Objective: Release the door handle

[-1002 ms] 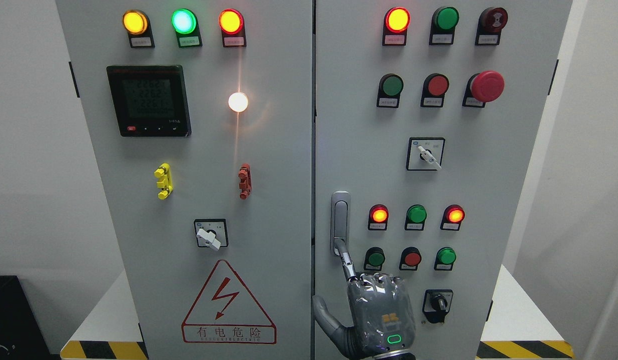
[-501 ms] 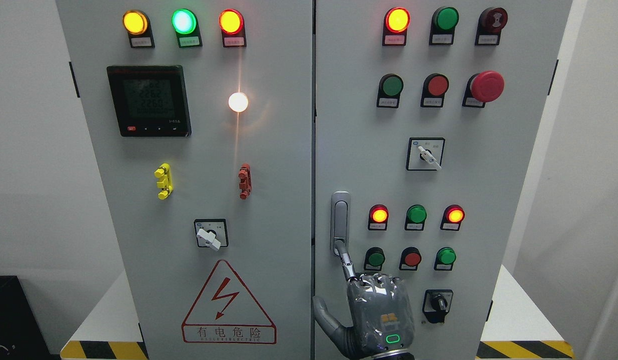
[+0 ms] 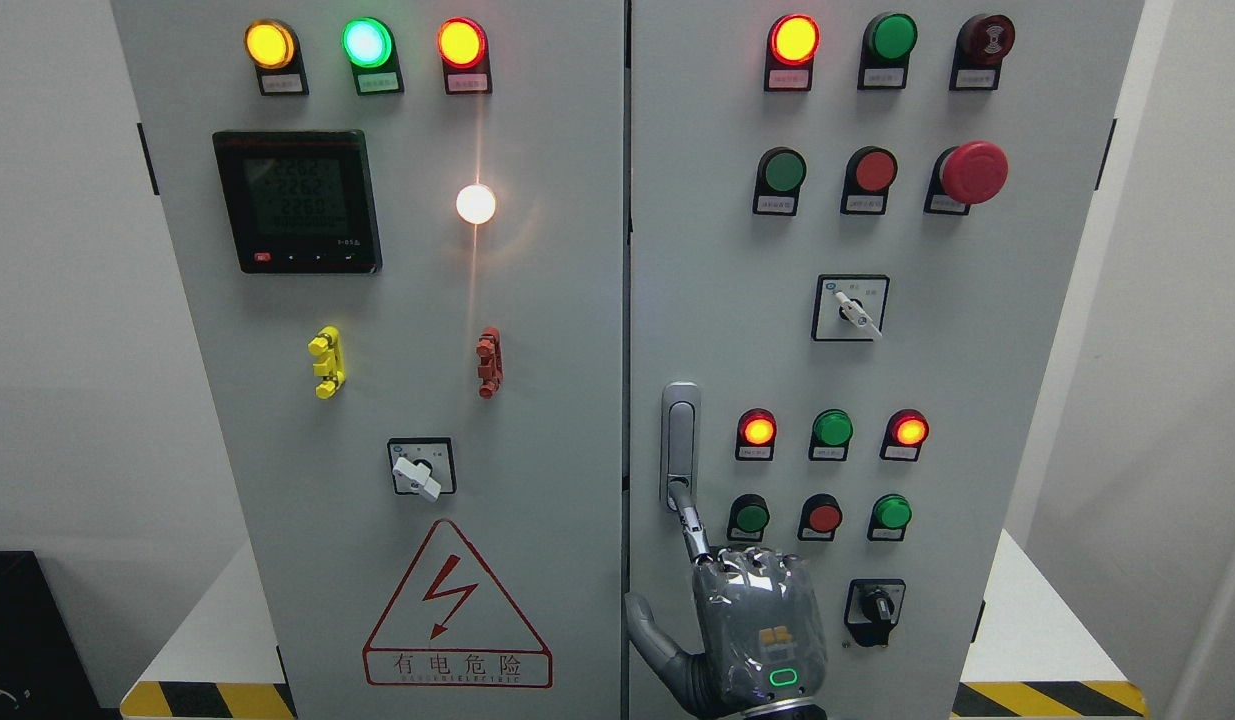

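Note:
A silver door handle (image 3: 680, 440) stands upright and flush on the left edge of the cabinet's right door (image 3: 977, 380). My right hand (image 3: 757, 625) rises from the bottom edge just below it, its back toward the camera. Its index finger (image 3: 691, 522) is stretched up, and the tip touches the handle's lower end. The other fingers are curled at the knuckles and the thumb (image 3: 645, 622) sticks out to the left. Nothing is clasped in the hand. The left arm does not show.
Both grey cabinet doors are shut, with the seam (image 3: 627, 300) between them. Around the handle sit lit indicator lamps (image 3: 757, 430), push buttons (image 3: 824, 517) and a rotary switch (image 3: 875, 605). A red emergency stop (image 3: 974, 172) juts out at upper right. Hazard-striped base edges (image 3: 1047, 698) flank the cabinet.

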